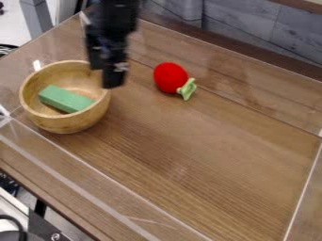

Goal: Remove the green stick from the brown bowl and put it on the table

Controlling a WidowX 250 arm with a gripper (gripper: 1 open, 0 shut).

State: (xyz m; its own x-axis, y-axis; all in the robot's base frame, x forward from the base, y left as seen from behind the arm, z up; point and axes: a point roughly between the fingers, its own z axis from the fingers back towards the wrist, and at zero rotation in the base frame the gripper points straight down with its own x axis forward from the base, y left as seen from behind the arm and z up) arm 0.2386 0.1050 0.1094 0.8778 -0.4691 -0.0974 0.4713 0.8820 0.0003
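A green stick point(64, 99), a flat green block, lies inside the brown bowl point(51, 120), a wooden bowl at the left of the table. My gripper point(107, 74) hangs pointing down just above the bowl's right rim, its dark fingers point(116, 75) spread open with nothing between them. It stands to the right of the stick and apart from it.
A red strawberry-like toy point(171, 76) with a green leaf lies right of the gripper. A clear plastic wall point(75, 193) runs along the table's front and sides. A clear bracket point(86, 24) stands at the back left, partly behind the arm.
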